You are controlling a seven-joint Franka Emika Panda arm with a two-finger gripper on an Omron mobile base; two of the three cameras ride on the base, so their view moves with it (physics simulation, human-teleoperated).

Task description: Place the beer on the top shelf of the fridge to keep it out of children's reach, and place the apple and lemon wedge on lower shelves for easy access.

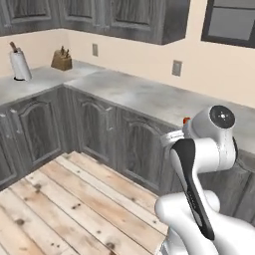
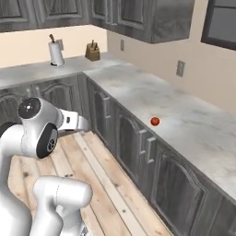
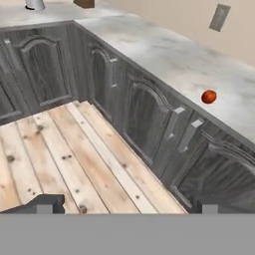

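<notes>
Small glossy red apple (image 2: 155, 121) alone near front edge of grey marbled table (image 2: 184, 115); gripper (image 3: 124, 204) wide, empty, over plank floor (image 3: 60, 154).

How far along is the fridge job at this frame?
Nothing looks done. The apple sits on the grey counter, near its front edge, untouched. The gripper holds nothing; its tips stand wide apart over the wood floor, aimed toward the lower cabinets. Left: picking up the apple and shelving it, plus the beer and lemon wedge. All three placements remain.
</notes>
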